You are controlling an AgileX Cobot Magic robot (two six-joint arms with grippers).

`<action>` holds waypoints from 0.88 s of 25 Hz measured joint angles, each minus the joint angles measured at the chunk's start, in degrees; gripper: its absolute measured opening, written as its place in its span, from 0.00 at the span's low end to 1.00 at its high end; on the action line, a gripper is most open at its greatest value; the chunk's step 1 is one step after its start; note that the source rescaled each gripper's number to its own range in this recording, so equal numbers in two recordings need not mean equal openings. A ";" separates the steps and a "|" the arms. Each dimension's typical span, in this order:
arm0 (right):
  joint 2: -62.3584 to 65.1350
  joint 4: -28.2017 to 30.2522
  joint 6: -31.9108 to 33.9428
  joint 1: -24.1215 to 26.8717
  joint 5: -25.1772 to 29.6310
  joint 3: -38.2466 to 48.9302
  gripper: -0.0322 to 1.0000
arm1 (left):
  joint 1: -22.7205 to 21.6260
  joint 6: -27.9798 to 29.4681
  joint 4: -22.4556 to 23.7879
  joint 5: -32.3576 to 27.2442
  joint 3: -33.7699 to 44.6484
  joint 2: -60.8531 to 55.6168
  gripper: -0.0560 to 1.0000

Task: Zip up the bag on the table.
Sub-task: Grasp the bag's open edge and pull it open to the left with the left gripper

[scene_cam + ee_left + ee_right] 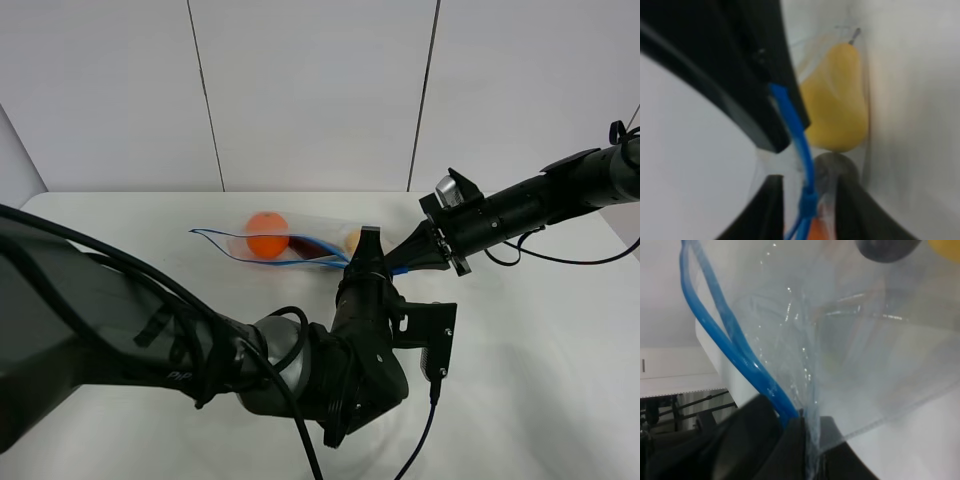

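Note:
The clear bag [262,240] lies on the white table [560,340], with an orange [267,235] showing through it and a blue zip strip [305,260] along its near edge. My right gripper [405,262] is shut on the bag's right end, pinching film and strip [740,360]. My left gripper [366,252] sits just left of it. Its fingers [850,205] stand narrowly on either side of the zip strip [807,195], a slim gap still showing on each side. In the left wrist view a yellow pear [837,100] and a dark eggplant [832,167] lie inside the bag.
The left arm's bulky body [340,370] and its cable fill the near middle of the table. The right arm [540,195] reaches in from the right edge. A white panelled wall [310,90] stands behind the table.

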State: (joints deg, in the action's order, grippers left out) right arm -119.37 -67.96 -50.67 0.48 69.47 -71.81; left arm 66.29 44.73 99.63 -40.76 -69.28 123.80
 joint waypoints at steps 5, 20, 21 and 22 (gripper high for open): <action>0.00 0.06 0.00 0.00 0.00 0.00 0.03 | 0.00 -2.22 0.05 0.75 0.00 0.00 0.13; 0.00 0.07 0.00 0.00 0.00 0.00 0.03 | 0.00 -3.15 0.05 -0.11 -0.15 0.00 0.05; 0.00 0.05 0.00 0.00 0.00 0.00 0.03 | 0.00 -3.15 0.16 -0.46 -0.15 0.00 0.05; 0.00 0.00 0.00 0.00 0.00 0.00 0.03 | 0.00 -3.15 0.15 -0.69 -0.15 0.00 0.05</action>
State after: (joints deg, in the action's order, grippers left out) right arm -119.37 -67.96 -50.67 0.48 69.47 -71.81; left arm 66.29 41.58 99.78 -41.44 -69.43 123.80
